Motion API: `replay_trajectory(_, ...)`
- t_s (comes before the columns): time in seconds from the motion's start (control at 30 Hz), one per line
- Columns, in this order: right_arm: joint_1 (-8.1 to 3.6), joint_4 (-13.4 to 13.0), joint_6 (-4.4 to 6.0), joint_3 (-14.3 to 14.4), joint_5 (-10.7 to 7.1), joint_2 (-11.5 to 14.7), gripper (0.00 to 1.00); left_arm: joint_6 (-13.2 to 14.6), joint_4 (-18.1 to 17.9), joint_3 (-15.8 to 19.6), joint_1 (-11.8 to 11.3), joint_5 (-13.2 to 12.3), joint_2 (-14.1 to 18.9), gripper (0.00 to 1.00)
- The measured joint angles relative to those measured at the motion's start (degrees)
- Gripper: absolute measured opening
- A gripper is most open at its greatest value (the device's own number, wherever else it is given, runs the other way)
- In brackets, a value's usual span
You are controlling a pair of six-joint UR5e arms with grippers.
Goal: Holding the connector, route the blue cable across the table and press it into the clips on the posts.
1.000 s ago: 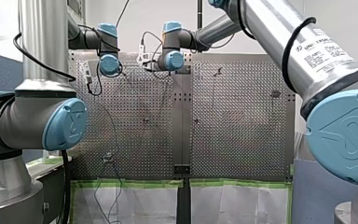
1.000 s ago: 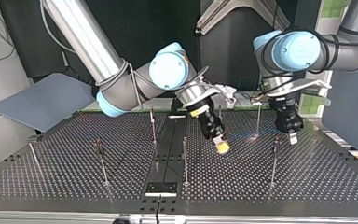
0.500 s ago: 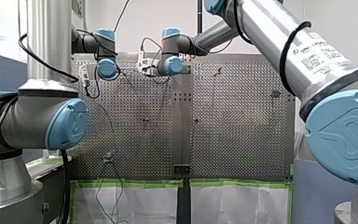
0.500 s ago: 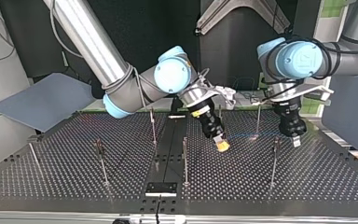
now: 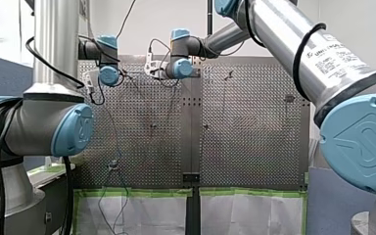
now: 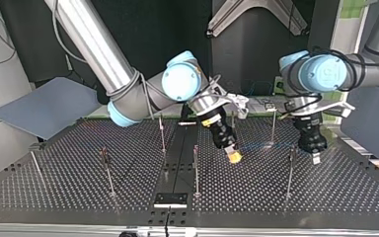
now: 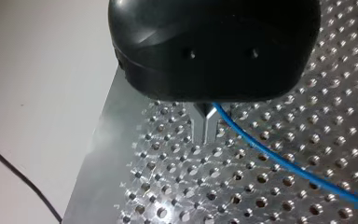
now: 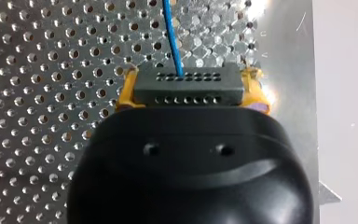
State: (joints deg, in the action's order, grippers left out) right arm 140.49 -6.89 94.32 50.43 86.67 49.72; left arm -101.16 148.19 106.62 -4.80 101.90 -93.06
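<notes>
In the right wrist view my right gripper (image 8: 189, 88) is shut on a dark grey connector block (image 8: 189, 84), with its yellow pads (image 8: 126, 91) at both ends. The blue cable (image 8: 171, 32) leaves the block and runs ahead over the perforated table (image 8: 37, 93). In the left wrist view my left gripper (image 7: 205, 128) has its metal fingers shut low over the table, and the blue cable (image 7: 284, 161) comes out at them and trails away sideways. In the top view my right gripper (image 6: 234, 157) hangs near the middle and my left gripper (image 6: 317, 158) beside a thin post (image 6: 289, 173).
Several thin posts stand on the table, among them one (image 6: 196, 168) by my right gripper, one (image 6: 273, 126) behind and one (image 6: 107, 170) at the top view's left. A black plate (image 6: 170, 199) lies at the near edge. The table's edge (image 7: 98, 140) is close to my left gripper.
My left gripper has moved toward the top view's right and sunk closer to the table. My right gripper has stayed almost where it was, still holding the connector.
</notes>
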Motion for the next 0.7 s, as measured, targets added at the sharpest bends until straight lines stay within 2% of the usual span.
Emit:
replay_trajectory(0.13,-0.47,-0.1,0.0,-0.11,0.01,-0.11,0.0,-0.5,-0.64,-0.42,-0.42,-0.95,-0.42,0.0)
replay_trajectory(0.37,-1.48,-0.15,-0.1,-0.47,0.0,-0.25,0.0,-2.07,-2.17,-1.52,-3.03,-4.08,-3.24,0.0)
replay_trajectory(0.57,-1.8,-0.22,-0.4,-0.5,0.0,-0.33,0.0,-3.69,-3.69,-1.7,-5.33,-6.8,-4.03,0.0)
replay_trajectory(0.7,-1.82,-0.19,-0.69,-0.51,0.0,-0.34,0.0,-5.35,-5.32,-1.7,-6.07,-8.54,-4.07,0.0)
